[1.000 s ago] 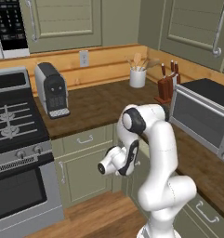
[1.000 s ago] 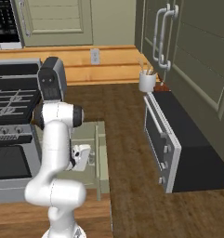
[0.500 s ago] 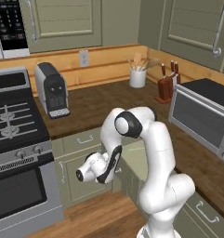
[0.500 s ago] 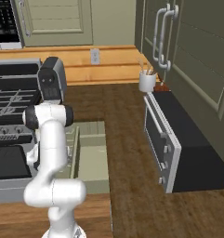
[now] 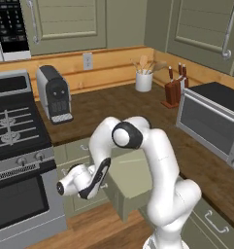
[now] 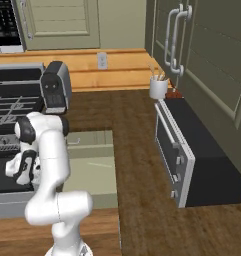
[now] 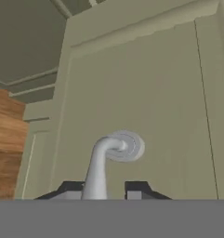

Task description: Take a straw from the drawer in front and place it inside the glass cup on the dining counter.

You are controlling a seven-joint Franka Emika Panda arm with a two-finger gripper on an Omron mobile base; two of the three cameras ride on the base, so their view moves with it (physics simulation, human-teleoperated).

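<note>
The drawer (image 5: 132,181) stands pulled out from the sage-green cabinets, and its shallow inside shows from the right (image 6: 94,172). A thin pale line lies across its floor, which may be the straw (image 6: 101,165). My gripper (image 7: 104,190) sits at the drawer's front panel (image 7: 146,93), low beside the stove (image 5: 105,185). The silver handle (image 7: 100,162) runs between the fingertips (image 7: 135,189), touching the left one, with a small gap to the right one. The jaws look slightly open. The glass cup and the dining counter are out of view.
A stove (image 5: 14,146) with an oven door stands just left of the hand. On the wood counter (image 5: 113,104) are a coffee machine (image 5: 54,95), a utensil holder (image 5: 143,80), a knife block (image 5: 173,92) and a toaster oven (image 5: 210,119). Wood floor (image 5: 94,231) lies below.
The drawer has slid further out as the hand drew back and down to the left. The fingertips now stand slightly apart on the handle.
</note>
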